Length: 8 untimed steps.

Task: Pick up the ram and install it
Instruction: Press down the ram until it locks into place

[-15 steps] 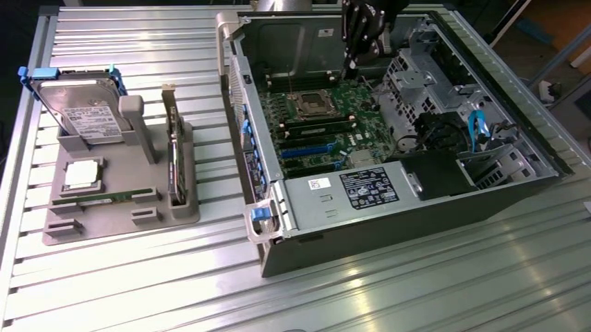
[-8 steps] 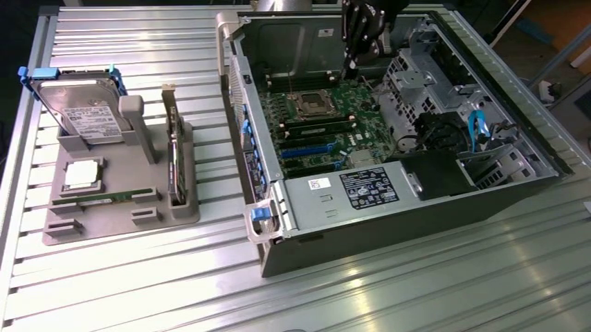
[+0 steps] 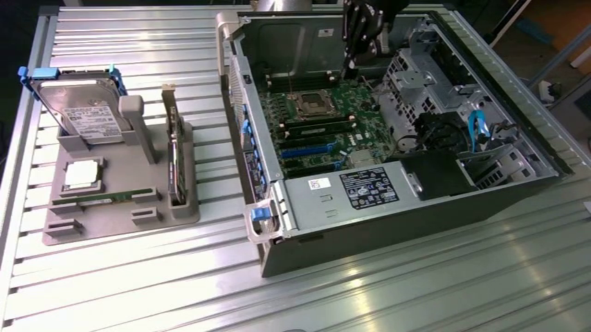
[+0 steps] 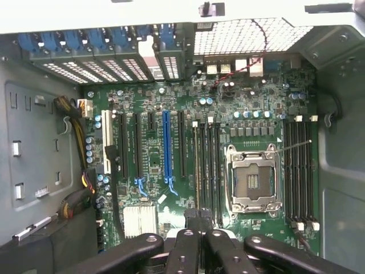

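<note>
The ram (image 3: 106, 197) is a narrow green stick lying on edge in the rear stick slot of the grey holder (image 3: 65, 232) at the exterior view's left. My gripper (image 3: 350, 72) hangs inside the open computer case (image 3: 305, 242), high above the green motherboard (image 3: 319, 131) and far from the ram. In the wrist view the black fingers (image 4: 185, 251) press together, and the gripper (image 4: 199, 225) is shut with nothing visible between them. Below it lie the black memory slots (image 4: 208, 171) beside the empty processor socket (image 4: 252, 180).
The holder also carries a silver hard drive (image 3: 88, 114), a processor chip (image 3: 82, 173) and an upright card with a bracket (image 3: 174, 149). Drive cages and cables (image 3: 461, 131) crowd the case's side at the exterior view's right. The ribbed metal table (image 3: 416, 290) surrounds everything.
</note>
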### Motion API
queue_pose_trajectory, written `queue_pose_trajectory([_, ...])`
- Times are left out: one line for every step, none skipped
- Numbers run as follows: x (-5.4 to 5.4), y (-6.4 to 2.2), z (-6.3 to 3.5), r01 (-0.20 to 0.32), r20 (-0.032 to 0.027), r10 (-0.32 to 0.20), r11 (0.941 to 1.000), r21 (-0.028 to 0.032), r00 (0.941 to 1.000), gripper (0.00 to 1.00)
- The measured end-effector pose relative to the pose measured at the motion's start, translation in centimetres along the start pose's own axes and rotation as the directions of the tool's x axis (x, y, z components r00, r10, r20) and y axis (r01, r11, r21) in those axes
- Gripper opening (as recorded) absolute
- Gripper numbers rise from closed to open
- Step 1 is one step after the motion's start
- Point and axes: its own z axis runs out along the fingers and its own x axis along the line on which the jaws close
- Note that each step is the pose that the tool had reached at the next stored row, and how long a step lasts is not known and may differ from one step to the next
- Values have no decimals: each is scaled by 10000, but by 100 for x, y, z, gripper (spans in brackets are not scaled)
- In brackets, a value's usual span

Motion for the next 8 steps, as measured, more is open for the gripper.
queue_pose_trajectory([0,0,1,-200,3,200,9998,-6,9998,11])
queue_pose_trajectory([0,0,3,-471,7,471,9989,-15,9989,11])
queue_pose_trajectory([0,0,4,-604,9,604,9982,-18,9982,11])
queue_pose_trajectory([0,0,5,-783,12,783,9969,-24,9969,11])
queue_pose_trajectory([0,0,6,-968,14,968,9953,-30,9953,11])
queue_pose_trajectory([0,0,7,-1132,16,1132,9936,-35,9936,11])
queue_pose_trajectory([0,0,9,-1336,19,1337,9910,-41,9910,11])
queue_pose_trajectory([0,0,9,-1473,19,1473,9891,-46,9891,11])
